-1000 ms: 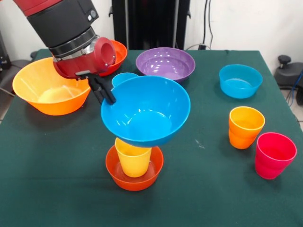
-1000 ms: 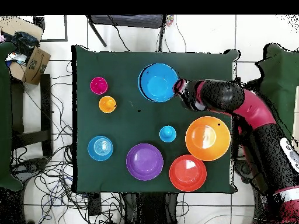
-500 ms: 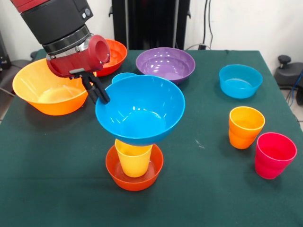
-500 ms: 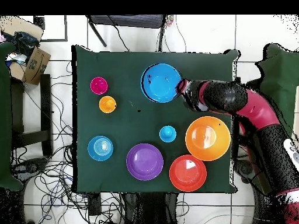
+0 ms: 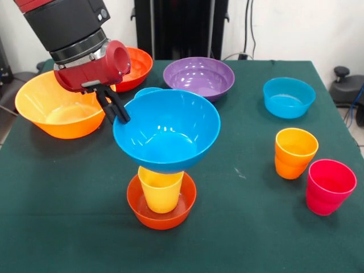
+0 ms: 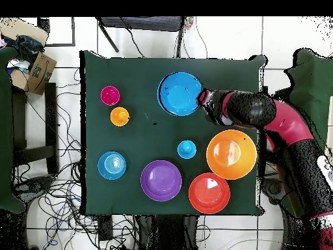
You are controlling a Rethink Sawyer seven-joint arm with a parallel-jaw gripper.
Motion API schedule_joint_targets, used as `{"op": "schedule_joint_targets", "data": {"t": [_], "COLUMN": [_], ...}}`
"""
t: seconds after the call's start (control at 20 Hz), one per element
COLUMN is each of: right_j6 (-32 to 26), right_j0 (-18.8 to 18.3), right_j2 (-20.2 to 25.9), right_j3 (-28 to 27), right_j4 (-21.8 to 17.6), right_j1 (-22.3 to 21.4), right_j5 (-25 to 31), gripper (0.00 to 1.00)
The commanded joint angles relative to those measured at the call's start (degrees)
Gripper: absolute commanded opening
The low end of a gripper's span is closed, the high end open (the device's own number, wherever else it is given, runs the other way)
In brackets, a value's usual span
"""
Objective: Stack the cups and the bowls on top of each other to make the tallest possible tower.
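The hand (image 5: 116, 110) pinches the rim of the large blue bowl (image 5: 166, 132), closed on it, to seat the bowl on the yellow cup (image 5: 160, 190) below.

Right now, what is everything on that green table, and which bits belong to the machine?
Large blue bowl: one, atop the yellow cup, rim at the gripper.
Yellow cup: one, inside the small red-orange bowl.
Light orange bowl: one, front view's left.
Red-orange bowl: one, behind the arm.
Purple bowl: one, far middle.
Teal-blue bowl: one, right.
Blue cup: one, mostly hidden behind the big blue bowl.
Orange cup: one, right.
Pinkish red cup: one, right front.
Table: one, green cloth.
Gripper: one, black, on the red and black arm.
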Motion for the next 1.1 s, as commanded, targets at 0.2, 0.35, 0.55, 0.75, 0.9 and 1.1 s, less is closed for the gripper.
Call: {"op": "schedule_joint_targets", "data": {"t": [0.2,0.35,0.55,0.75,0.9,1.1], "right_j6": [-13.7,-13.5,-12.8,-12.3,-11.8,-11.5], "right_j0": [-0.8,-1.3,-1.6,-1.3,-1.1,-0.8], "right_j2": [2.7,3.1,3.3,3.2,3.3,3.4], "right_j3": [3.9,4.1,4.7,4.2,4.0,3.1], "right_j4": [-5.7,-6.4,-7.4,-8.4,-8.8,-9.1], "right_j1": [0.3,0.6,0.5,0.2,0.1,0.3], "right_j5": [-0.7,-1.3,-2.1,-1.8,-1.8,-1.6], "gripper": [0.0,0.0,0.0,0.0,0.0,0.0]}}
